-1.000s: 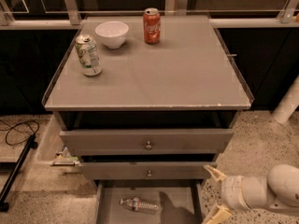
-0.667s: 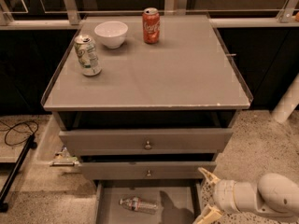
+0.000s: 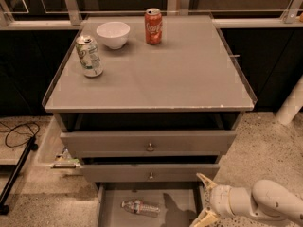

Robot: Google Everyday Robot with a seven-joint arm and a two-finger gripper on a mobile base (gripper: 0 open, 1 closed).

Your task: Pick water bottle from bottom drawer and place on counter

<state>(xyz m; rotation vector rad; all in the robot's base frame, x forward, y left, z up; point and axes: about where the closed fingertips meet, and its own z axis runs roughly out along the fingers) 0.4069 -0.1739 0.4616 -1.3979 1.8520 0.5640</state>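
tool (image 3: 196,200) spread by btm drawer (image 3: 110,203), bottle (image 3: 139,207) inside

Warm, dim overhead light washes the counter (image 3: 189,79) well above your gripper (image 3: 199,199), which hangs open-fingered at the right edge of the bottom drawer (image 3: 111,197). A dark shadow pools on the drawer floor just left of it, and the background falls black.

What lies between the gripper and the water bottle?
In the camera view, only bare, partly shadowed floor of the bottom drawer separates the water bottle from the open gripper at its right edge.
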